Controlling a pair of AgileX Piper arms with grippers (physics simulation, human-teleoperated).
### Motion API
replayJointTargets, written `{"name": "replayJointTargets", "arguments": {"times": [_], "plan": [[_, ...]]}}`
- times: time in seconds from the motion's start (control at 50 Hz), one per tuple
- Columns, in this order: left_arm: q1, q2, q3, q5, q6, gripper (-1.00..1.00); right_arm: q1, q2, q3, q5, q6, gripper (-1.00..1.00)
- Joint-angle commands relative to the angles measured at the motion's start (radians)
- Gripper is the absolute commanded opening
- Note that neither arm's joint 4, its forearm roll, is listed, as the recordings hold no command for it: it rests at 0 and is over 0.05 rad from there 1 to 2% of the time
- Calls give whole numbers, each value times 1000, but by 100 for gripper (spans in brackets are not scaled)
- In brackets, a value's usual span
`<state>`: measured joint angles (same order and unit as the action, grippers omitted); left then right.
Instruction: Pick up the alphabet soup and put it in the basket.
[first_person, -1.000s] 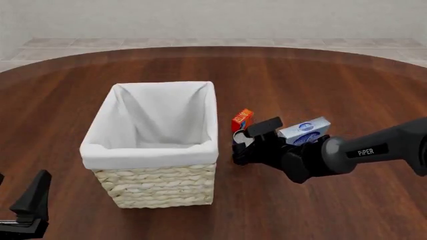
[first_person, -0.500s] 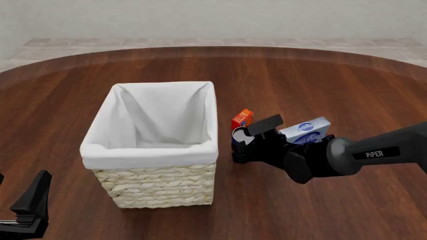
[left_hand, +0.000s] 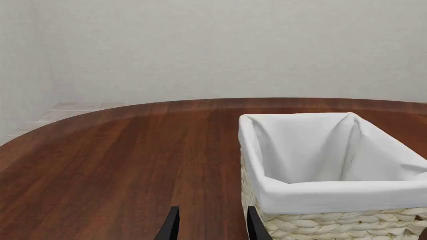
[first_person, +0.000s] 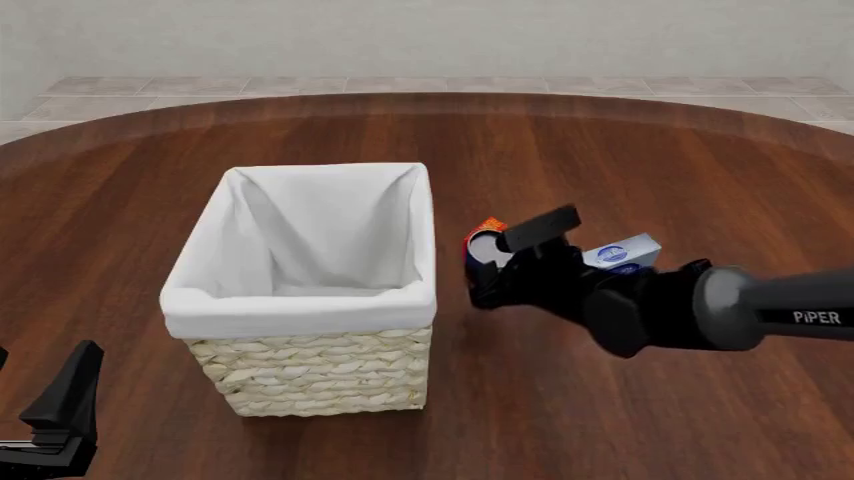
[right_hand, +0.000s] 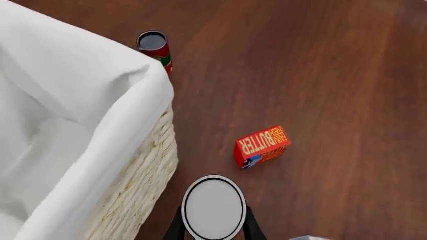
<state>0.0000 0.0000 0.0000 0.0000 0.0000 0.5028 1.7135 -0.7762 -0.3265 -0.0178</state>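
Note:
The alphabet soup can (right_hand: 213, 207) shows its silver-grey top between my right gripper's fingers (right_hand: 175, 228). In the front view my right gripper (first_person: 483, 280) is shut on the can (first_person: 489, 256) and holds it just right of the basket (first_person: 310, 375), low above the table. The basket is pale woven wicker with a white cloth liner; it also shows in the right wrist view (right_hand: 143, 160) and the left wrist view (left_hand: 313, 225). My left gripper (first_person: 60, 415) is open and empty at the near left, its fingertips (left_hand: 172, 226) beside the basket's near corner.
A small orange-red butter box (right_hand: 261, 146) lies on the table beyond the can, partly hidden in the front view (first_person: 487, 226). A blue-and-white carton (first_person: 627, 250) sits behind my right arm. A dark-topped red can (right_hand: 155, 46) stands past the basket's far corner.
My right gripper has risen with the can in it and tilted upward, staying just right of the basket. The left arm has not moved.

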Motion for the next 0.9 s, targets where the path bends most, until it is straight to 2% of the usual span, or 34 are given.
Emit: {"name": "replayJointTargets", "arguments": {"times": [0.02, 0.58, 0.8, 0.9], "plan": [[0, 0, 0, 0, 0, 100, 3, -88, -6, 37, 4, -100], [0, 0, 0, 0, 0, 100, 20, -282, -68, 174, -45, -100], [0, 0, 0, 0, 0, 100, 19, -316, -147, 242, -105, -100], [0, 0, 0, 0, 0, 100, 26, -327, -181, 263, -115, -100]]}}
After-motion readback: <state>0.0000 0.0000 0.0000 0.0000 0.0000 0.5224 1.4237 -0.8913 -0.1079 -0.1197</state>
